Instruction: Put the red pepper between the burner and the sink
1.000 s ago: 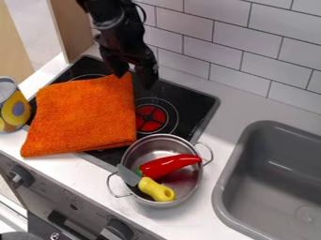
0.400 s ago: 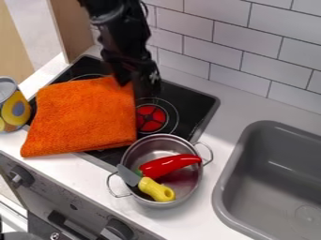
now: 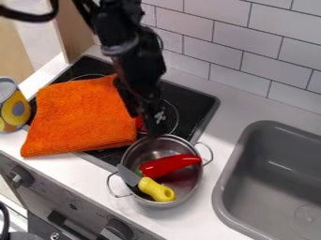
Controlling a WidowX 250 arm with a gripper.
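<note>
Counter (image 3: 220, 133), red pepper (image 3: 171, 164) below pincer (image 3: 147, 126)

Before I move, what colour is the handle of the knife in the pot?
The handle is yellow, best seen in the camera view.

The hand (image 3: 147, 129) hangs at the near rim of the cooktop (image 3: 203, 104), above the pot (image 3: 196, 180), where the red pepper (image 3: 171, 164) lies beside a yellow-handled knife (image 3: 155, 188) (an orange cloth (image 3: 81, 117) covers part of the cooktop).

No label, number or sign can be read on anything.
</note>
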